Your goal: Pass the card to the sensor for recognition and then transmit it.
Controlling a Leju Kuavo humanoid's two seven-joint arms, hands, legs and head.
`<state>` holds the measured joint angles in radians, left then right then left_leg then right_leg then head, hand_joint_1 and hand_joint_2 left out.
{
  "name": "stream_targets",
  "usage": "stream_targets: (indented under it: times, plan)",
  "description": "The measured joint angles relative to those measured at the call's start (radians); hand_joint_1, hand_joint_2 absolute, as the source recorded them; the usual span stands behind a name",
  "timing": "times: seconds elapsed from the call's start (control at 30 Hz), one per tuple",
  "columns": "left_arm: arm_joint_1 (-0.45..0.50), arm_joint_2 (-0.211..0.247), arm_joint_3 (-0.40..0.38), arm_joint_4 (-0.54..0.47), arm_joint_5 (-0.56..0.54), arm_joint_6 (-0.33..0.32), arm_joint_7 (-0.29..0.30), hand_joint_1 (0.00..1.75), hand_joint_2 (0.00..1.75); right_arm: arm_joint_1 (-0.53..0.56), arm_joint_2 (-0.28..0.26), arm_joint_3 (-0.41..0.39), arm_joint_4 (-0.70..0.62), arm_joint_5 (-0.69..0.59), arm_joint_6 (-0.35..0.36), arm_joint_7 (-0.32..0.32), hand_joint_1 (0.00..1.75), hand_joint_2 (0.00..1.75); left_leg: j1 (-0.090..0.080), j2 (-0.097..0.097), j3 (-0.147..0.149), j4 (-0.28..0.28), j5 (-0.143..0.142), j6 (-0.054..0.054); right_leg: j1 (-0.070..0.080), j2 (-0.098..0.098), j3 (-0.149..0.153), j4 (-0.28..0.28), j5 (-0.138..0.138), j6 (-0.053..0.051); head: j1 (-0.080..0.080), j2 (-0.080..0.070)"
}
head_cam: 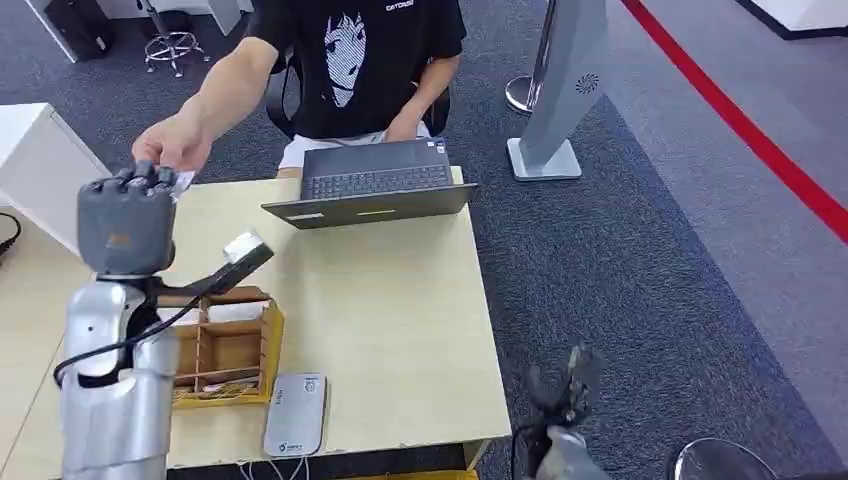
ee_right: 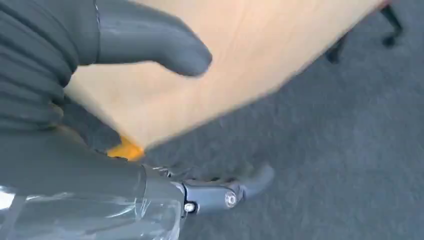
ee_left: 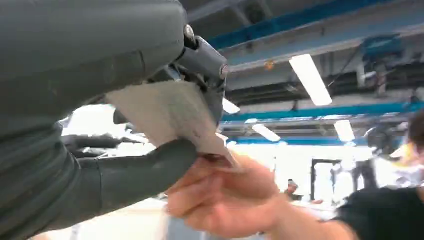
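Clearly the card (ee_left: 170, 114) is a light, thin, flat thing, and you should judge it stiff enough to keep its shape but smooth enough to slide out of a loose pinch; the safest hold looks to be by one edge, faces clamped flat, leaving the far edge free for whoever takes it. It is pale, off-white, with faint print you cannot read, and in the head view only a sliver (head_cam: 183, 181) peeps past the fingers. Right now your left hand (head_cam: 127, 225) holds it raised above the far left part of the table (head_cam: 400, 300), thumb (ee_left: 145, 170) under one face and the darker fingers (ee_left: 202, 60) over the other. A person's hand (ee_left: 225, 200) has reached in from the far side and touches the card's free corner, so the handover looks to be at hand, though both still have it. Ease the pinch only when the pull is felt, or the card may drop or bend. Below your forearm sits a wooden organiser (head_cam: 228, 350) near the front left corner, with a grey sensor (head_cam: 296, 413) just beside it at the front edge. A laptop (head_cam: 372, 183) lies along the far edge. Your right hand (head_cam: 562, 385) hangs off the table's front right corner over carpet, holding nothing, its fingers loosely apart.
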<state>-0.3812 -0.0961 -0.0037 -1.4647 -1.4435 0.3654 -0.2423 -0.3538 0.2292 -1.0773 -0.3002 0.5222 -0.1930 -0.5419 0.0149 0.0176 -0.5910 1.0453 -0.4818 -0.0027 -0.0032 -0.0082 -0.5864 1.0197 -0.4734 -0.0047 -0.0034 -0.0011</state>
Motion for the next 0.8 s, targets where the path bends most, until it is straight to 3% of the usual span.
stream_targets:
  times: [0.13,0.27,0.6,0.8]
  plan:
    - [0.097,0.019,0.075,-0.125,-0.021,-0.025,-0.01,1.75,1.75,0.152,-0.012,0.013,0.006,0.014,-0.006,-0.021,0.0,1.75,0.0,0.004,-0.011,-0.001,-0.001,-0.001,0.0,0.005,-0.012,0.002,-0.001,0.0,0.002,0.0]
    - [0.135,0.021,0.085,-0.174,-0.024,-0.027,-0.008,1.75,1.75,0.154,-0.016,0.035,0.008,0.025,0.006,-0.002,0.0,1.75,0.0,0.003,-0.01,-0.002,-0.003,0.0,0.0,0.003,-0.012,0.001,-0.003,-0.001,0.0,0.0]
    - [0.175,0.033,0.111,-0.192,-0.019,-0.008,-0.004,1.75,1.75,0.15,-0.016,0.07,0.008,0.031,0.077,-0.014,0.0,1.75,0.0,-0.005,-0.006,-0.002,0.002,0.0,0.0,-0.006,-0.005,0.001,-0.002,-0.001,0.0,0.0]
    - [0.194,0.038,0.114,-0.193,-0.016,-0.005,-0.004,1.75,1.75,0.147,-0.014,0.089,0.008,0.052,0.054,-0.038,0.0,1.75,0.0,-0.003,-0.006,-0.002,0.004,-0.002,0.0,-0.003,-0.005,0.002,0.001,-0.002,0.0,0.0]
